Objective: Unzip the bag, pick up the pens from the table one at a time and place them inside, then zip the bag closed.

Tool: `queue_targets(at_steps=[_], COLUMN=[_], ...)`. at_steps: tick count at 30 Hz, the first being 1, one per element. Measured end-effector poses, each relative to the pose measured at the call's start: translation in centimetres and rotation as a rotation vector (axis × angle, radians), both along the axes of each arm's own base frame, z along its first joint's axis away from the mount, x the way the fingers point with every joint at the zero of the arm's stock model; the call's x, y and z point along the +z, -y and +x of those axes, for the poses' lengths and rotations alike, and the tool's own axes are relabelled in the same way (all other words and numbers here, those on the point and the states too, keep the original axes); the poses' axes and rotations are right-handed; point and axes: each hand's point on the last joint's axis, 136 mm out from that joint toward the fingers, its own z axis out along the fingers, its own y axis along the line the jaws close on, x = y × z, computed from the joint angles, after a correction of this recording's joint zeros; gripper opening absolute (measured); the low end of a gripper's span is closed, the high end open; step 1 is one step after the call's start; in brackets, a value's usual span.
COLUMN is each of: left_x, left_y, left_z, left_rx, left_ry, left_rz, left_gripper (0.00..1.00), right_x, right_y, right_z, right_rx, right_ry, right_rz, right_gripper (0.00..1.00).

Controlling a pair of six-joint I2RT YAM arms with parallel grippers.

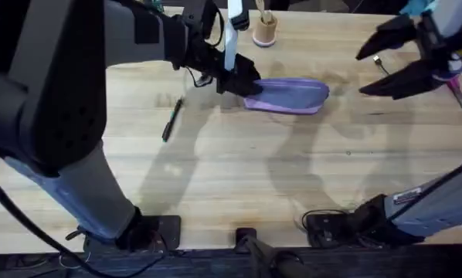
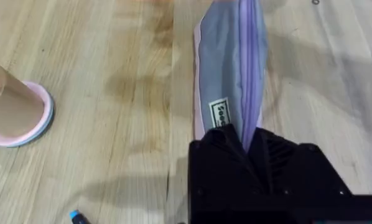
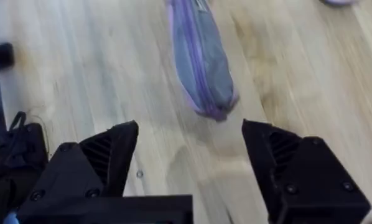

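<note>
— At the bag's left end, what is my left tool doing?

— From my station I see its black fingers pressed together on the end of the bag, pinching the purple zipper line that runs along the top of the pouch. The wrist camera shows the fabric rising out from between the fingers, with a small label just beside them.

— And the right tool?

— Spread wide, holding nothing. In the overhead view it hangs above the far right part of the table, apart from the bag's right end. Its own camera looks down on the rounded end of the bag lying on bare wood between the two fingers.

— Where does the bag lie?

— Flat on the table, lengthwise left to right, a little beyond the middle. I cannot tell how far the zipper is undone.

— The pens?

— One dark pen lies on the wood to the left of the bag, well apart from it, tilted. A second I cannot make out with certainty.

— Anything else nearby?

— A small tan cylinder on a pink base stands beyond the bag, near the far edge of the table.
</note>
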Motion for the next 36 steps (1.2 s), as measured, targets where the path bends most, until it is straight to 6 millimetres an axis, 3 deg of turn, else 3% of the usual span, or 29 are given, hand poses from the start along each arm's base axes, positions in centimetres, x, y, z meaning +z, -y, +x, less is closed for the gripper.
queue_targets(at_steps=[9,12,26,36], left_x=[0.0,0.0,0.0,0.0], left_y=[0.0,0.0,0.0,0.0], left_z=[0.0,0.0,0.0,0.0], left_rx=[0.0,-0.001,-0.001,-0.001], left_ry=[0.0,0.0,0.0,-0.001], left_rz=[0.0,-0.002,-0.002,-0.002], left_gripper=[0.042,0.042,0.042,0.042], right_x=[0.0,0.0,0.0,0.0], right_y=[7.1,8.4,8.2,8.2], right_z=[-1.2,-1.6,-1.5,-1.5], right_rx=[-0.232,-0.275,-0.11,-0.094], right_ry=[-0.001,-0.001,0.142,0.156], right_rz=[-0.003,-0.003,-0.035,-0.039], right_gripper=[0.996,0.996,0.996,0.996])
